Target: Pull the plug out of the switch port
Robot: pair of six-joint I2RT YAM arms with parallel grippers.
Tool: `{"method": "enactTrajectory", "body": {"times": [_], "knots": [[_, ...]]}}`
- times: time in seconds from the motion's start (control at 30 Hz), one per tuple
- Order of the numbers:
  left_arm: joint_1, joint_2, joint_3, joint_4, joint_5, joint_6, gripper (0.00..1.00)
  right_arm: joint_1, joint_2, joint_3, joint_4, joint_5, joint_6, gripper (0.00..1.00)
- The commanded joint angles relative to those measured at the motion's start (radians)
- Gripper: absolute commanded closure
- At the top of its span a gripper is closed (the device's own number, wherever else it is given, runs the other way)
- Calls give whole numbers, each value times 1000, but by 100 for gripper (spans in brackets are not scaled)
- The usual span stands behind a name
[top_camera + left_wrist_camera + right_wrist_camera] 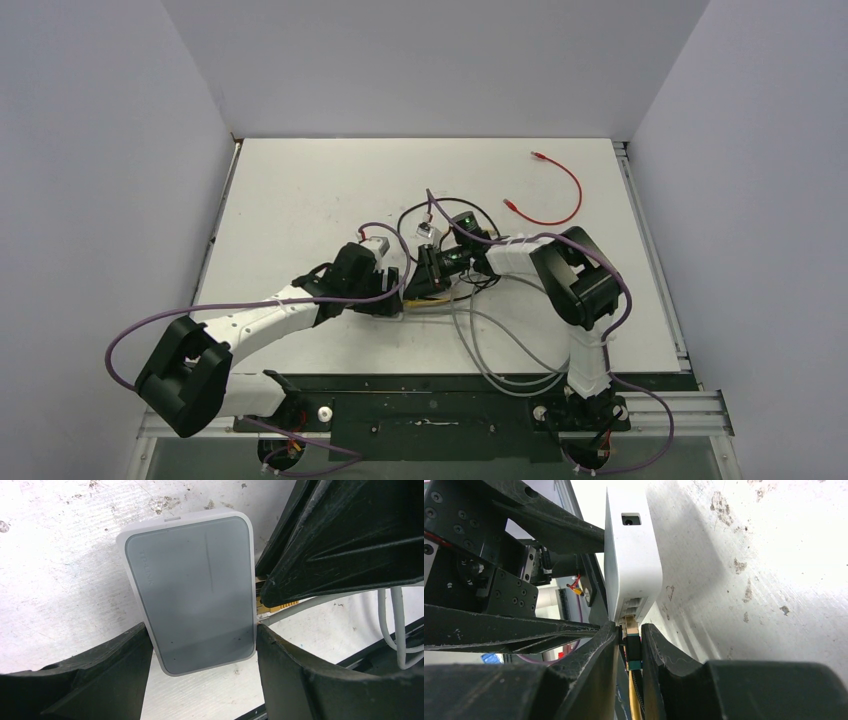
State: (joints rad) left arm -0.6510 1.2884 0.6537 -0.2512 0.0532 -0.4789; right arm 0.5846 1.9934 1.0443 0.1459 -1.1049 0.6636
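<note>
The white table (300, 200) is under everything. Above it the switch (192, 590) is held tilted between the fingers of the left hand (202, 632), which presses against its two long sides. That grip looks meant to pin the box so it cannot slide when the cord is tugged. At the socket edge, just past that hand's right finger, the right hand (629, 630) reaches in low along the table and pinches the plug (632, 652) between its fingertips, close to the port. The plug sits in the port, so the pull is not yet done. Its yellow cord (635, 705) trails back between the right hand's fingers. A straight pull away from the switch seems to be what comes next.
</note>
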Motion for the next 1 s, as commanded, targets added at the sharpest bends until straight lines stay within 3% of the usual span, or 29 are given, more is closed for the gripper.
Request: {"method": "enactTrajectory", "body": {"times": [0.0, 0.4, 0.67, 0.7, 0.83, 0.97], "knots": [[7, -28, 22, 52, -2, -6, 63, 0, 13, 30, -201, 113, -151, 95], [7, -17, 41, 19, -35, -7, 67, 1, 0, 99, -393, 268, -253, 95], [7, 7, 58, -5, -44, -7, 72, 0, -22, 99, -374, 269, -247, 95], [7, 7, 57, 1, -43, -6, 69, 0, -23, 99, -372, 266, -247, 95], [5, 6, 50, 43, 0, 4, 39, 1, -22, 98, -360, 250, -241, 95], [-2, 44, 73, 21, -6, 14, 32, 1, -22, 96, -352, 239, -238, 95]]}}
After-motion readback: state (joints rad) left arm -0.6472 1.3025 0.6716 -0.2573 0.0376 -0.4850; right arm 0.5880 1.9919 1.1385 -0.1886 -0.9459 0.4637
